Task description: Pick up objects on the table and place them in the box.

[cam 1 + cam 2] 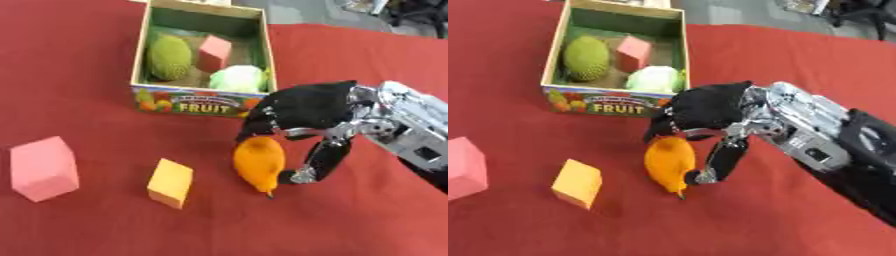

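The right hand (302, 112) comes in from the right side, black over the back with silver metal at the wrist. Its fingers and thumb are curled around an orange fruit (259, 161), which is smooth, oval and ends in a small dark tip; the fruit sits under the palm on the red tablecloth (87, 60). The cloth looks soft and matte.

Just behind the hand stands a cardboard box (201, 101) with a colourful front that carries the word "FRUIT" and small fruit pictures. Inside it lie a green bumpy fruit (169, 57), a pink block (213, 52) and a pale green round vegetable (238, 79) with a leafy surface.

Left of the hand, near the orange fruit, an orange-yellow block (171, 183) rests on the cloth. Further left is a bigger pink cube (42, 168) with plain flat faces
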Robot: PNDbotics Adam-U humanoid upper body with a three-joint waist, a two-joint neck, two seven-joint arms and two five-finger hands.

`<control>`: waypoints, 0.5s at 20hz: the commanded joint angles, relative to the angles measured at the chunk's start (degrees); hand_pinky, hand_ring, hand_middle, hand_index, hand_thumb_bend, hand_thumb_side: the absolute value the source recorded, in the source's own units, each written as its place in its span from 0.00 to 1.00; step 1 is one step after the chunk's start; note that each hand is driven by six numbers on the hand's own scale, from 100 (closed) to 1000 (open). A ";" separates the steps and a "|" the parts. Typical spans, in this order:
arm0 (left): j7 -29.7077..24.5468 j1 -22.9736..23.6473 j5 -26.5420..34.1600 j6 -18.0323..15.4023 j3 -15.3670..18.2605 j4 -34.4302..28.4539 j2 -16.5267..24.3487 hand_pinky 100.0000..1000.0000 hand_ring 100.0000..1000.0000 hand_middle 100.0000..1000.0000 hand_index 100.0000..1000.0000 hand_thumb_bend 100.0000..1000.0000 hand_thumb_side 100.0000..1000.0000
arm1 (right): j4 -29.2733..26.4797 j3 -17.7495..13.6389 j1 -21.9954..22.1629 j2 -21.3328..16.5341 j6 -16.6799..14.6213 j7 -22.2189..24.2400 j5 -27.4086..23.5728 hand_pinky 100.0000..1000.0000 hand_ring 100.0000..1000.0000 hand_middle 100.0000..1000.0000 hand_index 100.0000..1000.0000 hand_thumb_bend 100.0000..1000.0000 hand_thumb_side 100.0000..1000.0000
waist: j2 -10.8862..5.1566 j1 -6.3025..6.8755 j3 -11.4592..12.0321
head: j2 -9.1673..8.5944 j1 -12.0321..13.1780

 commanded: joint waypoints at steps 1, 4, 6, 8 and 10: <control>-0.33 -0.39 0.34 -0.07 0.05 -0.85 0.42 0.73 0.77 0.71 0.97 0.22 0.74 | 0.97 -0.37 -0.96 -0.37 0.58 -0.19 1.49 0.87 0.85 0.79 0.92 0.25 0.25 | -0.45 0.20 0.08 | -0.69 -0.24; -0.54 -0.38 0.65 -0.06 -0.01 -0.85 0.33 0.73 0.77 0.71 0.97 0.22 0.74 | 2.95 0.63 -1.72 0.54 0.13 0.54 1.08 0.87 0.85 0.78 0.91 0.22 0.26 | -0.42 0.22 0.17 | -0.66 -0.41; -0.60 -0.46 0.75 -0.07 0.00 -0.85 0.37 0.73 0.77 0.71 0.97 0.22 0.74 | 4.43 1.34 -2.31 1.23 -0.25 0.93 0.57 0.86 0.84 0.77 0.90 0.21 0.26 | -0.39 0.24 0.25 | -0.62 -0.48; -0.62 -0.54 0.79 -0.13 0.03 -0.85 0.47 0.73 0.77 0.71 0.97 0.22 0.74 | 5.77 1.99 -2.82 1.82 -0.72 1.24 0.01 0.86 0.84 0.76 0.89 0.19 0.26 | -0.38 0.26 0.29 | -0.59 -0.50; -0.60 -0.59 0.81 -0.18 0.06 -0.85 0.56 0.74 0.77 0.71 0.97 0.22 0.74 | 6.82 2.51 -3.19 2.28 -1.24 1.56 -0.37 0.86 0.84 0.74 0.88 0.19 0.26 | -0.39 0.26 0.32 | -0.58 -0.51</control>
